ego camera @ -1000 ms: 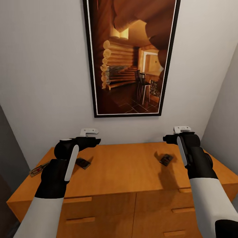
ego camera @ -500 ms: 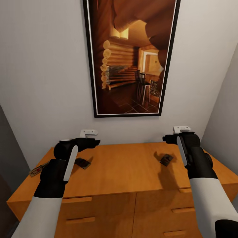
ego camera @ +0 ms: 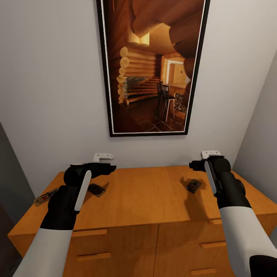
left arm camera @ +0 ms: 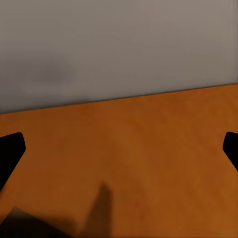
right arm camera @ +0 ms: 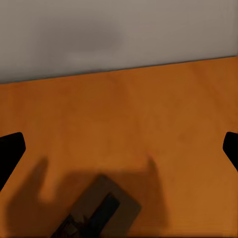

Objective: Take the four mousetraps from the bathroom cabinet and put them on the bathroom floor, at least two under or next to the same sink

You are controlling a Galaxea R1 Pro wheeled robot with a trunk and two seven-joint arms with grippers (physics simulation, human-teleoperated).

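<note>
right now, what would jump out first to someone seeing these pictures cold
The tall dark-framed painting of a log-cabin interior, hanging on the pale wall above the orange-brown cabinet. Next, the two black-and-white arms over the cabinet top, left pincer and right pincer near the wall, both open. Small dark mousetraps lie on the top: one by the left arm, one by the right, one at the left edge.

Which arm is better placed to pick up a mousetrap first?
Probably the right. Its open claw hovers just beyond the mousetrap on the cabinet top, which shows between its fingertips. The left claw frames mostly bare wood.
</note>
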